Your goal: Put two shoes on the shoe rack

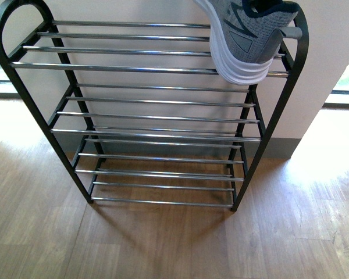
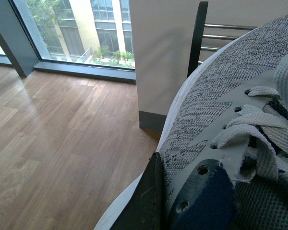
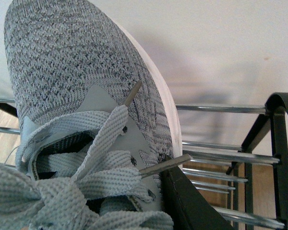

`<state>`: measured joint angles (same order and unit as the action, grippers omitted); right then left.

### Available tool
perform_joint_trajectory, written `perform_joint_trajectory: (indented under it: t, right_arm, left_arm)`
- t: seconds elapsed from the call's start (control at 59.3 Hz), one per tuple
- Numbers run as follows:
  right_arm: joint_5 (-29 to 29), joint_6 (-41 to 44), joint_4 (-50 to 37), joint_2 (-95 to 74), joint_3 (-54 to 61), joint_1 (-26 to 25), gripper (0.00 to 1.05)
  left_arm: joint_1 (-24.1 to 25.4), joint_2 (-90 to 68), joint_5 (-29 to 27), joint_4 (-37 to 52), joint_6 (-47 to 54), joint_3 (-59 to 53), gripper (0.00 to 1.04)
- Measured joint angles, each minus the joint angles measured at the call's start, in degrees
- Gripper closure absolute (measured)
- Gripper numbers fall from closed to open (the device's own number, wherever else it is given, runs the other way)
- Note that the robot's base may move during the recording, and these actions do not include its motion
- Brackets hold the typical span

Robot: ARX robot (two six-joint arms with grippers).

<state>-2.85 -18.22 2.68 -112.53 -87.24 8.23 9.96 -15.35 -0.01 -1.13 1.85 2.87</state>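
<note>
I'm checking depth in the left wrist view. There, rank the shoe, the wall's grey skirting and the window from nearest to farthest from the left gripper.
1. The shoe, held right at the left gripper.
2. The skirting, at the foot of the wall, beyond the shoe.
3. The window, farthest, running behind the wall's edge.

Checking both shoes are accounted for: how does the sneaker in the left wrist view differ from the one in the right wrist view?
The left-view sneaker hangs over wooden floor, the shoe rack beyond it; the right-view sneaker is over the rack's chrome bars. The left-view sneaker's laces run across the eyelets; the right-view sneaker's are heaped, tips sticking out. Both are grey knit with white soles.
</note>
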Motion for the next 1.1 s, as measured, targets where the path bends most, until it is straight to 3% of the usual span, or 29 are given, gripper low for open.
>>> perform_joint_trajectory:
  t: [0.539,1.096]
  right_arm:
    - [-4.7,-5.0,5.0,0.0,-1.5,0.1,1.01]
    - [-1.2,-7.2,6.6,0.0,-2.0,0.1,1.01]
  left_arm:
    - [0.0,0.0,0.0,0.0,0.0,0.0,1.03]
    - [0.0,0.0,0.0,0.0,0.0,0.0,1.03]
